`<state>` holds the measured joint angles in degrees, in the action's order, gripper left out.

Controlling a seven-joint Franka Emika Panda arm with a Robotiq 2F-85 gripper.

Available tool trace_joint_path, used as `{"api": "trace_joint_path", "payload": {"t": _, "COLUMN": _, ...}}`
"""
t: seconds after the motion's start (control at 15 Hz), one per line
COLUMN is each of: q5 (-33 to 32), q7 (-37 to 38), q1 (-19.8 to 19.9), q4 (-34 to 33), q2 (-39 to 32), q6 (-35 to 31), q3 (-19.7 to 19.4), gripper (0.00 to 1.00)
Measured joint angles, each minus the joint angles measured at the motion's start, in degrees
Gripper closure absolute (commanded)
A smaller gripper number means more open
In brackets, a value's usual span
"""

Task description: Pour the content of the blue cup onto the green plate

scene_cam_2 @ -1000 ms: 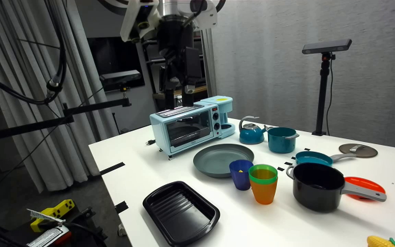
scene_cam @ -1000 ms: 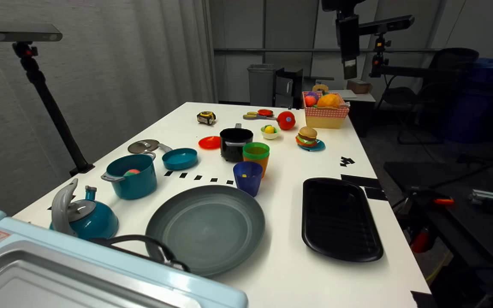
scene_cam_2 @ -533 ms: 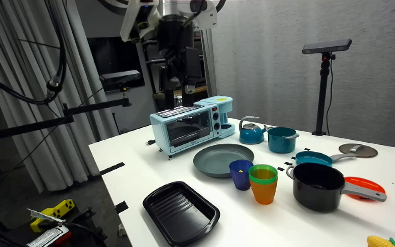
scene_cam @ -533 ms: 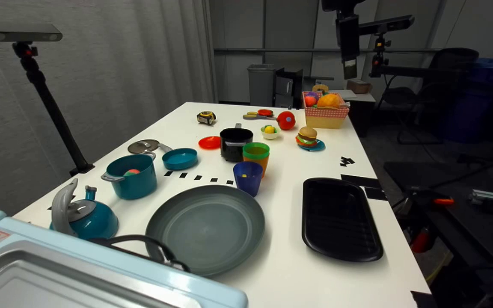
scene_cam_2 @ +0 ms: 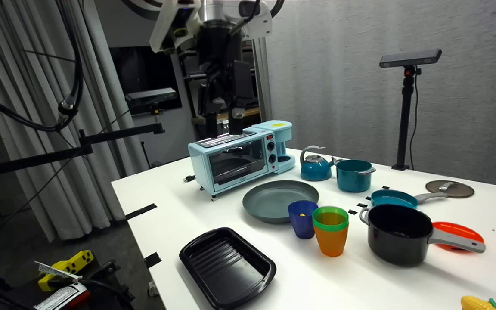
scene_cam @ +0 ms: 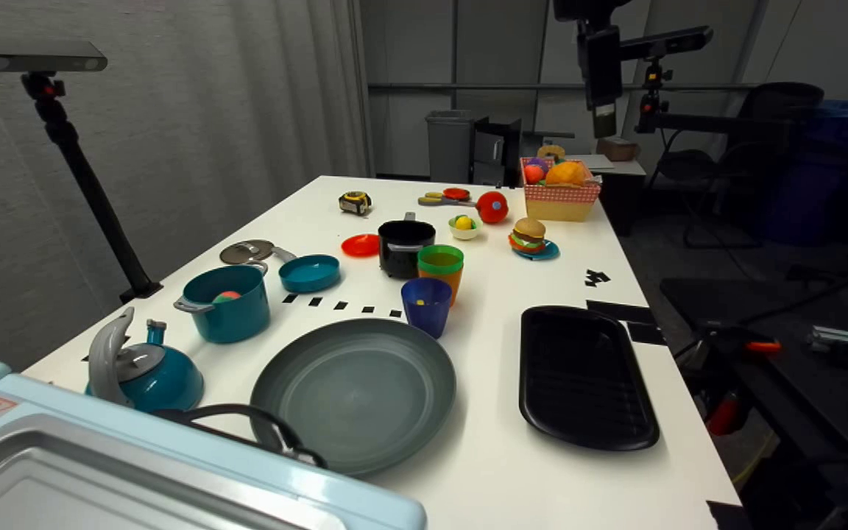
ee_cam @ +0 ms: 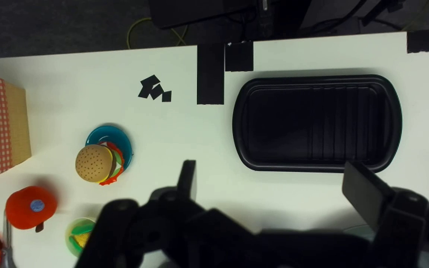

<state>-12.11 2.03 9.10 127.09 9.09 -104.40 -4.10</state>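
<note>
Grey curtains (scene_cam_2: 37,99) hang at the far left of the frame in an exterior view, and a white table (scene_cam_2: 157,185) spreads from there to the right edge. Left of centre, in the upper part of the frame, the gripper (scene_cam_2: 224,127) hangs high above the table, its jaws wide apart, released; in the wrist view, too, they hold nothing. At the bottom of the frame lies a black ribbed baking tray (scene_cam_2: 228,265), with a pale blue toaster oven (scene_cam_2: 237,161) farther back, near the middle. Just right of centre rests the dark grey-green plate (scene_cam_2: 274,200), and no yellow piece can be made out on it. Beside its rim, a little to the right, the dark blue tumbler (scene_cam_2: 302,226) stands upright; whether the two touch, I can't say. A speck of the yellow content (scene_cam_2: 302,215) shows inside the tumbler, too small for a count. Farther back stands a teal kettle (scene_cam_2: 315,171); to the tumbler's right, a bright green cup (scene_cam_2: 332,226) that looks nested in an orange cup (scene_cam_2: 332,242), then a teal pot (scene_cam_2: 353,178) and a black saucepan (scene_cam_2: 396,243).

Judging from this, the task is at its outset: the tumbler is ungrasped and on the table, and none of the pour shows as done. Left are reaching down, gripping the tumbler, lifting it and tipping it over the plate.
</note>
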Motion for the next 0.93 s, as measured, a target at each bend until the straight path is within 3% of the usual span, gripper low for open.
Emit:
{"api": "trace_joint_path", "payload": {"t": 0.4, "q5": -0.2, "q7": -5.7, "q1": -0.2, "q4": 0.0, "q2": 0.0, "q6": -0.6, "q3": 0.0, "gripper": 0.00}}
{"api": "trace_joint_path", "payload": {"t": 0.93, "q5": -0.2, "q7": -9.5, "q1": -0.2, "q4": 0.7, "q2": -0.1, "q6": -7.2, "q3": -0.2, "gripper": 0.00}}
